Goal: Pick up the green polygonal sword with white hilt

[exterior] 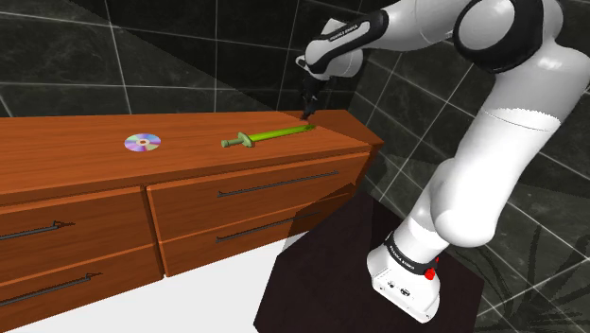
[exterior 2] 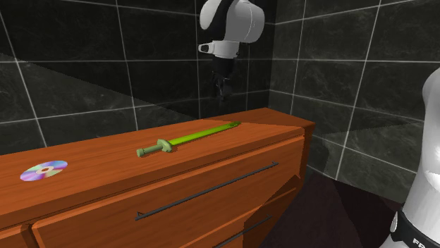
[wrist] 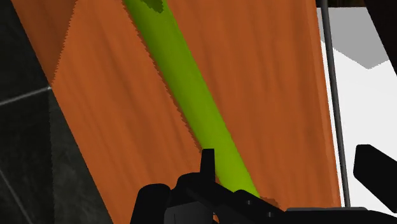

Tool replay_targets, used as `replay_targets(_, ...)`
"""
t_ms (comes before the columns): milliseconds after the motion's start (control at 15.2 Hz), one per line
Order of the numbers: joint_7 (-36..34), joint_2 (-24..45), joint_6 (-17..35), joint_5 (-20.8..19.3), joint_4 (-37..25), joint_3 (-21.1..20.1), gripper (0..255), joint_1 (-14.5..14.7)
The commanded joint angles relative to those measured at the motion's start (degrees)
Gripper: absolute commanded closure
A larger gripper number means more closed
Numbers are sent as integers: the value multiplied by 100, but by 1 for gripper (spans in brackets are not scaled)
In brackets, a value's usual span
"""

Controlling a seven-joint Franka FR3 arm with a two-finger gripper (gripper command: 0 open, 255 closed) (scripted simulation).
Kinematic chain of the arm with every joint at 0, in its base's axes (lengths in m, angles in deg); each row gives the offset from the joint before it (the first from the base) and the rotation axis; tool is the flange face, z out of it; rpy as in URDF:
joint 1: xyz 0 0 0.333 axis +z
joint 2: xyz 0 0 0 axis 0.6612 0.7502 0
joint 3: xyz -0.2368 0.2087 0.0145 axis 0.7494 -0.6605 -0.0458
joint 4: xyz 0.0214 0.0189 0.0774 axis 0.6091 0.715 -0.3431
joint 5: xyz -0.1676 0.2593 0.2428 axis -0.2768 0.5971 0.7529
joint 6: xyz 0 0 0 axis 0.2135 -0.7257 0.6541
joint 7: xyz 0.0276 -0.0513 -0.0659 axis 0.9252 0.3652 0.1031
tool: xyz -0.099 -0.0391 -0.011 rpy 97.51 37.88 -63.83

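Flat on wooden dresser [exterior: 76,159] top, toward shoulder view's right end: sword [exterior: 269,134]. Bright green blade, duller olive-green crossguard and hilt. Hilt end toward shoulder view's left, blade tip toward far right corner of the top, close to dark tiled wall [exterior: 142,57]. Slightly diagonal across the top, nearer the far edge at the tip.

Well apart from hilt, further to shoulder view's left, on same top: shiny disc [exterior: 143,143], lying flat.

Reaching in from shoulder view's right: white arm [exterior: 511,142], wrist bent down. Black gripper [exterior: 307,112] pointing down, right over blade's tip end. Fingers [wrist: 207,167] spread apart in wrist view, clasping nothing; green blade running away from just beside one finger across the wood. Seen above the top against the wall in second exterior view. Cannot tell whether fingertip touches blade.

Below the top: drawers [exterior: 246,203] with long dark handles [exterior: 279,183]. Dark box stand [exterior: 331,279] at shoulder view's lower right, on white floor [exterior: 227,298].
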Motion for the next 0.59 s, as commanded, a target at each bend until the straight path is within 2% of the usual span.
replay_targets(0,694,526,156,405,-262,-122,0,-100)
replay_targets(264,1712,1410,267,876,-904,-515,0,-386)
replay_targets(528,2518,2229,329,1089,-1599,-921,0,-654)
